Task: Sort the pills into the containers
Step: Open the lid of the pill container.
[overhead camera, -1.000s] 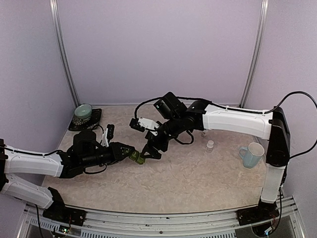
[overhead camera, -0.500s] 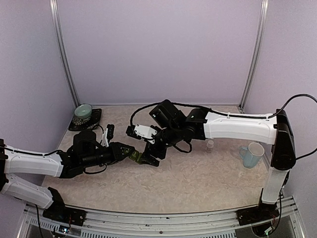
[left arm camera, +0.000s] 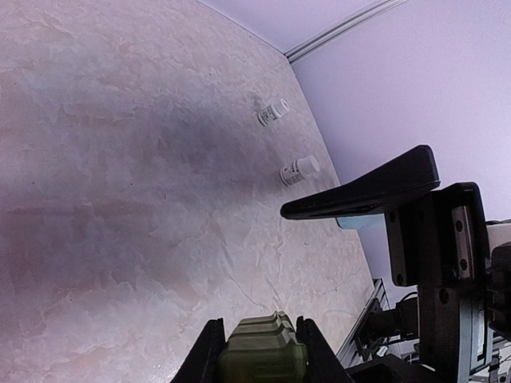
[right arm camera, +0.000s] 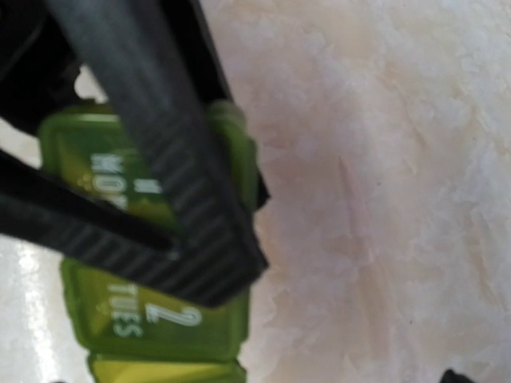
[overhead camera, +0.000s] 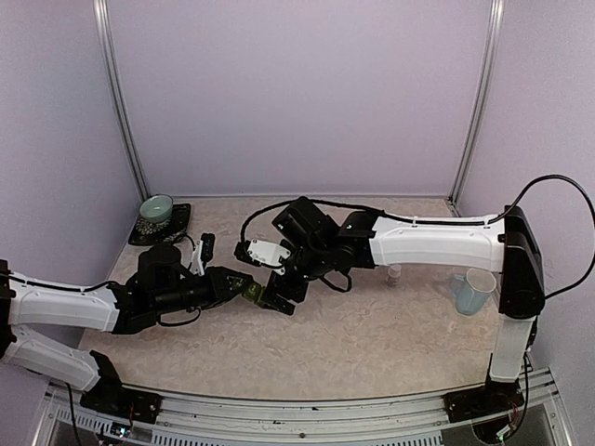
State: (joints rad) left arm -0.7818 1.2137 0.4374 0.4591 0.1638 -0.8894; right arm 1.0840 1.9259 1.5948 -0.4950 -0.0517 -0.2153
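Green pill box (left arm camera: 262,361) is gripped endwise by left hand (left arm camera: 259,341), steadied for lid opening; right hand (overhead camera: 277,297) is set over it, fully open

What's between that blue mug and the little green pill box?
In the top view, one small white bottle stands on the table between the mug and the green pill box. The right arm reaches across above that stretch.

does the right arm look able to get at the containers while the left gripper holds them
Probably yes: the left gripper clamps the containers by the sides, their labelled tops are exposed, and the right gripper is right at them.
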